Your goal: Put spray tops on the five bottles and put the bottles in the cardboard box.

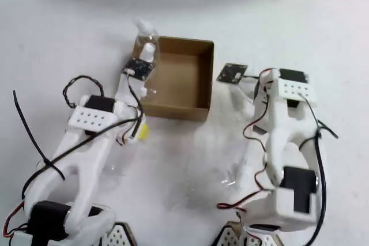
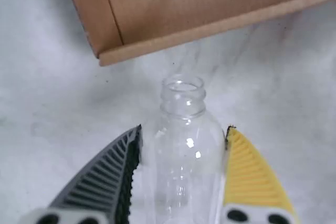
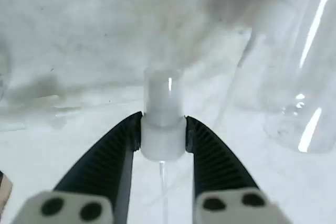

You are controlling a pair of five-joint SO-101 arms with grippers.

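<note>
In the left wrist view a clear bottle [image 2: 184, 145] with a bare neck stands between the black and yellow fingers of my left gripper [image 2: 184, 129], which is shut on its body. The cardboard box [image 2: 210, 24] lies just beyond it. From above, the yellow finger [image 1: 142, 132] shows beside the box's [image 1: 179, 79] near left corner. My right gripper [image 3: 163, 119] is shut on a white spray top [image 3: 163, 124], whose thin tube hangs down between the fingers. A clear bottle [image 3: 302, 77] stands close beside it.
A clear bottle with a white top [image 1: 145, 38] stands at the box's far left corner; I cannot tell whether it is inside. Faint clear bottles [image 1: 230, 174] stand on the white table between the two arms. Cables loop around both arms.
</note>
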